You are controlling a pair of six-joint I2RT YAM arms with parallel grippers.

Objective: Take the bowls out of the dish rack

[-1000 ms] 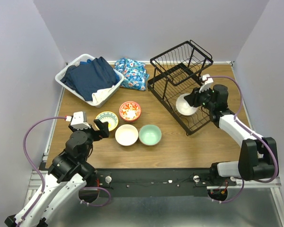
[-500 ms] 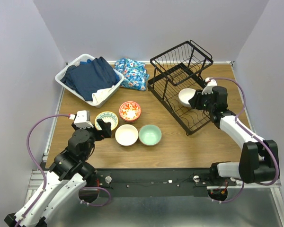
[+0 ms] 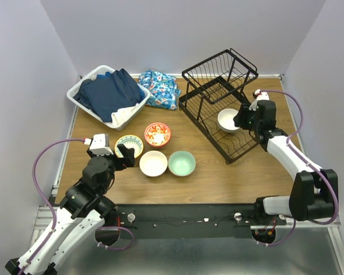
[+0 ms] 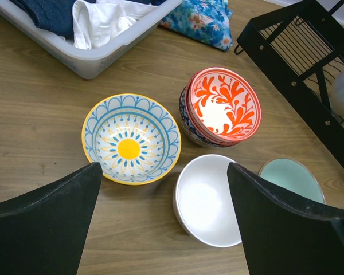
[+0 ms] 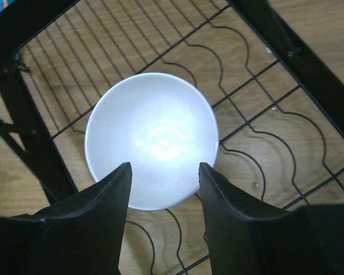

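The black wire dish rack (image 3: 221, 71) stands at the back right. A white bowl (image 3: 228, 120) sits upright on its lower tier, seen from above in the right wrist view (image 5: 152, 129). My right gripper (image 3: 241, 121) is open just above that bowl's near rim, one finger (image 5: 97, 212) on each side, not gripping. Four bowls stand on the table: yellow with teal rim (image 3: 129, 145), red-orange floral (image 3: 157, 134) stacked on a blue patterned one (image 4: 188, 127), white (image 3: 153, 163) and mint green (image 3: 182, 163). My left gripper (image 3: 126, 156) is open and empty, hovering near the yellow and white bowls (image 4: 209, 200).
A white laundry basket (image 3: 80, 91) with dark clothes stands at the back left, with a blue floral cloth (image 3: 160, 89) beside it. The wooden table (image 3: 218, 177) is bounded by grey walls. The rack's black frame bars (image 5: 28, 20) surround the bowl closely.
The white bowl in the rack went from tilted on its side to upright on the lower tier. My right gripper drew back a little toward the right. The left arm shifted slightly.
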